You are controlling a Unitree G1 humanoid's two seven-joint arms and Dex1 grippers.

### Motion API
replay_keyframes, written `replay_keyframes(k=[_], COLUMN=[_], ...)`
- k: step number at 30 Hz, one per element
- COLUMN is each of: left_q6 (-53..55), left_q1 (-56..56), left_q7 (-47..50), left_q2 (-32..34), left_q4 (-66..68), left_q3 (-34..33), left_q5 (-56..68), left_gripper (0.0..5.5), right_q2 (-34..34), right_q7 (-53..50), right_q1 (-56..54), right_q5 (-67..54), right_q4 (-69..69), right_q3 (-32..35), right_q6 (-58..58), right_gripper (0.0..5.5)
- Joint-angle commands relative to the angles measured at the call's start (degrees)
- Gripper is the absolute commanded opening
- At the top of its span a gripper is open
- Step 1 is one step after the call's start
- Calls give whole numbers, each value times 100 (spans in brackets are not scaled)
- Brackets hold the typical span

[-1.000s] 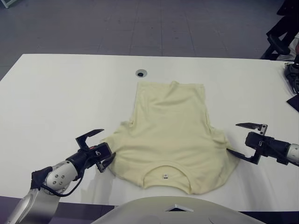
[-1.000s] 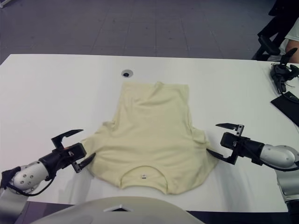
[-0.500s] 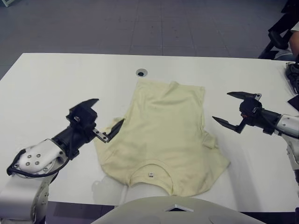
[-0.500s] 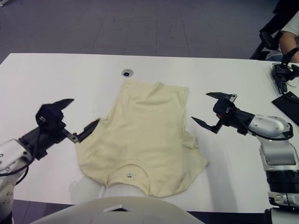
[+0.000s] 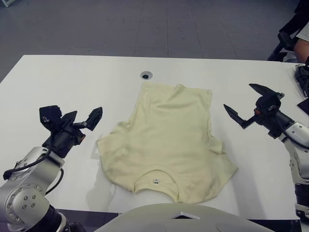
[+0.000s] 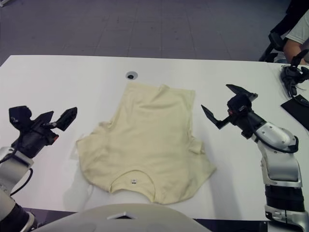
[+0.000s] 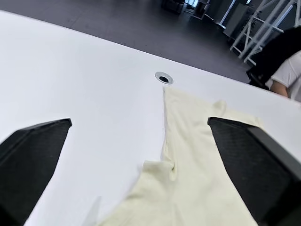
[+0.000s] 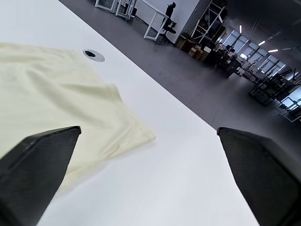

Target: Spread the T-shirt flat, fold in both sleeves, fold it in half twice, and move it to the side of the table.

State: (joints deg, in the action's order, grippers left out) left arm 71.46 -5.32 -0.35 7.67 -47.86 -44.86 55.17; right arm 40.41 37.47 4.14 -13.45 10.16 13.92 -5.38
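I'm working in what looks like a large open lab or workshop hall. There is a white desk (image 5: 58, 77) with a cable grommet (image 5: 146, 75) and a grey tiled floor (image 5: 145, 24). Far beyond my right end effector (image 5: 237, 95) are metal racking (image 8: 211, 16), white tables (image 8: 153, 13) and ceiling strip lights (image 8: 262, 43).

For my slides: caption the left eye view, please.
Left gripper and right gripper, both open, flank a pale yellow T-shirt lying on the white table.

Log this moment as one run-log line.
T-shirt: on table, collar toward robot | left gripper: open, empty, beside shirt | right gripper: open, empty, beside shirt
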Motion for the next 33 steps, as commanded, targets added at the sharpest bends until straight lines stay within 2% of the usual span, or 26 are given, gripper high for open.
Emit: replay_keyframes(k=[1,3,7,9,11,18,21,29,32,33], left_q6=[-218,-349,-565,-754,-990,-1591,-1639,-1946,-1989,-1978], left_q1=[-940,-1555,-2723,-2987,-2888,-2298,-2397,-2728,-2629,-2568], left_q7=[946,1189,1213,1121,1070,1059,993,1165,1016,916], left_q2=[-1143,-1403,-1474,-1361,-1173,-517,-387,-212,-19,82], left_q4=[-505,-762,-982,-919,-714,-35,183,471,578,669], left_q3=[103,290,728,977,1099,1280,1496,1536,1716,1778], left_q5=[670,663,552,451,421,667,698,501,439,415], left_gripper=[539,539,539,539,516,376,314,172,123,146], right_q2=[-12,-3,25,36,25,-29,-25,-11,-44,-52], right_q7=[-75,-62,-21,-8,-15,-42,-22,2,-13,-18], right_q1=[112,183,250,262,279,305,209,169,154,140], right_q5=[13,31,36,31,46,79,89,97,128,134], right_q4=[204,238,285,302,323,439,403,421,435,432], right_q3=[120,128,166,185,175,119,60,16,-47,-64], right_q6=[-113,-123,-132,-142,-149,-198,-216,-264,-275,-278], right_gripper=[540,540,540,540,540,540,540,540,540,540])
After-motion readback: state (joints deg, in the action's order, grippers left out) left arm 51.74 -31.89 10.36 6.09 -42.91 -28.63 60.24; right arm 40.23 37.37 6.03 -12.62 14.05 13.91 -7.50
